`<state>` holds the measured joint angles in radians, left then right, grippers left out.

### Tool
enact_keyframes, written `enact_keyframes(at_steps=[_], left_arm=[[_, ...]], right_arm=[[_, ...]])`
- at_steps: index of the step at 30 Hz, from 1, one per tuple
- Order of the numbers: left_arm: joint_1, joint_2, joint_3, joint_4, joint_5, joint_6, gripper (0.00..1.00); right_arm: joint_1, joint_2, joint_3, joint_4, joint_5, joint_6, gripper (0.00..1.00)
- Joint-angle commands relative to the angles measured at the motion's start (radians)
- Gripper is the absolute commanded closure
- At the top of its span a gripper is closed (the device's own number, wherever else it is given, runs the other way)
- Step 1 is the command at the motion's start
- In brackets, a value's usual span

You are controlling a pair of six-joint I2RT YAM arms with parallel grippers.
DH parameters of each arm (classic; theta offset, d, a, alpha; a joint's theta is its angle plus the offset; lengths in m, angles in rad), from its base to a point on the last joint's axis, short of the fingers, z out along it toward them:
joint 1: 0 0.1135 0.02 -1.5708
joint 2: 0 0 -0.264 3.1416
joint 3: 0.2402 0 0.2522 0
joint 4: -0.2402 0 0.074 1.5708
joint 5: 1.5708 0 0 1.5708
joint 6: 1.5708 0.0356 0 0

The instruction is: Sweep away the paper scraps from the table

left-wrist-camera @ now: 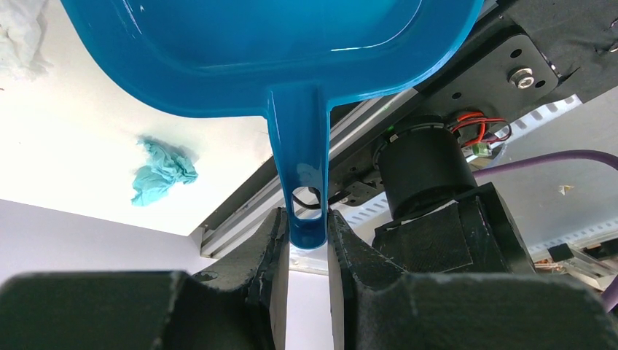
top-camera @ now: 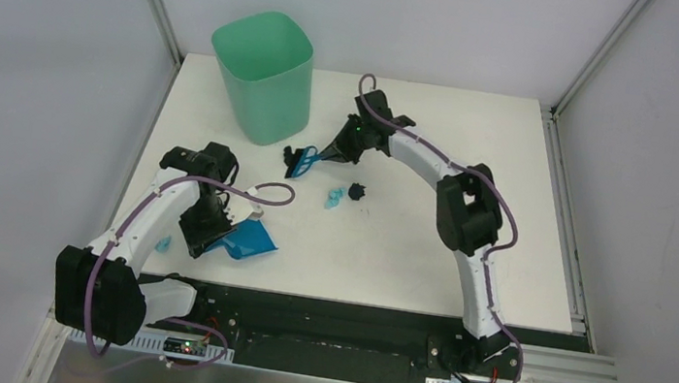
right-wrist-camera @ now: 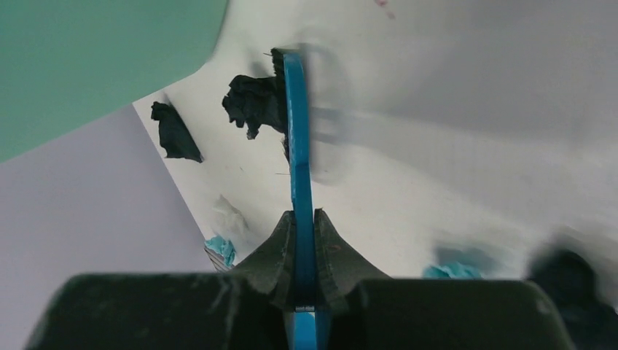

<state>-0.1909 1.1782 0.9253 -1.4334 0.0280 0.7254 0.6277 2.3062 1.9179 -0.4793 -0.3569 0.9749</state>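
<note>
My left jaws pinch the dustpan, right jaws the brush; a hard swipe could scatter scraps past the far-off pan.

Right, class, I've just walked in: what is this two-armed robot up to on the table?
It is partway through sweeping up paper scraps. The left gripper is shut on the handle of a blue dustpan at the near-left of the white table. The right gripper is shut on a blue hand brush, held beside the mint-green bin. A black wad and a light blue one lie mid-table, with another light blue wad by the left arm.
</note>
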Motion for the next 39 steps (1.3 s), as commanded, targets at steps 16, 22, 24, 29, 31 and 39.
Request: enact_keyframes(at_steps=[16, 22, 24, 29, 31, 39], left_arm=[[-0.019, 0.02, 0.072, -0.009, 0.096, -0.004, 0.9], [-0.031, 0.017, 0.066, -0.022, 0.102, -0.008, 0.9], [-0.033, 0.01, 0.059, -0.014, 0.11, -0.007, 0.9], [-0.038, 0.002, 0.023, 0.007, 0.09, 0.002, 0.9], [-0.038, 0.002, 0.003, 0.015, 0.087, 0.008, 0.9], [-0.042, 0.011, 0.012, -0.006, 0.088, 0.025, 0.9]], right_arm=[[-0.096, -0.54, -0.23, 0.064, 0.012, -0.529, 1.0], [-0.116, -0.444, -0.131, -0.031, -0.121, -1.354, 1.0], [-0.104, -0.463, -0.178, -0.016, -0.126, -1.583, 1.0], [-0.051, -0.377, -0.062, -0.146, -0.024, -2.01, 1.0], [-0.031, -0.328, -0.007, -0.179, 0.001, -2.114, 1.0], [0.035, -0.156, 0.095, -0.199, 0.079, -2.367, 1.0]])
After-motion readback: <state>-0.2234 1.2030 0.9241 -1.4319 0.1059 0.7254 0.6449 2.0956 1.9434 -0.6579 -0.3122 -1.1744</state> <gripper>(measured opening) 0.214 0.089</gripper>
